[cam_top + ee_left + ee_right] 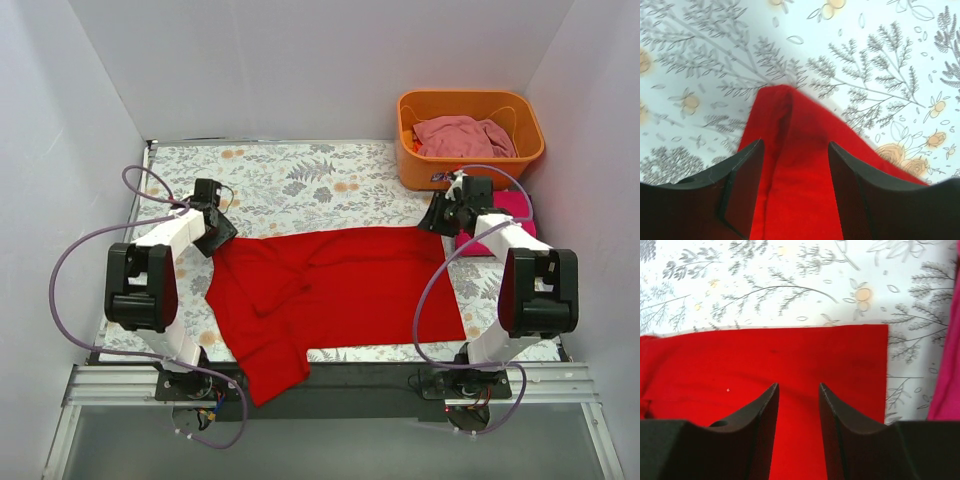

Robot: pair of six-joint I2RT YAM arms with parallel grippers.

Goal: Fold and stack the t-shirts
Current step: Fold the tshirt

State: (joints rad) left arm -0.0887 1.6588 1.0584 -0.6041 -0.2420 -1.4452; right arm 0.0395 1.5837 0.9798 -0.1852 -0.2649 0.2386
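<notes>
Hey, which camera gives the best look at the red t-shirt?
Top external: the whole red t-shirt lies spread on the table, one part hanging over the near edge. Left wrist shows only a bunched corner, right wrist only a flat square corner.

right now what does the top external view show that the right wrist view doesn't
Only the top external view: the orange basket holding the pale pink t-shirt, the left gripper at the far left corner of the red t-shirt, and that shirt's rumpled left half.
Only the right wrist view: the right gripper up close, fingers apart over flat red cloth near a square corner.
Both: the red t-shirt, the magenta t-shirt and the floral table cover.
</notes>
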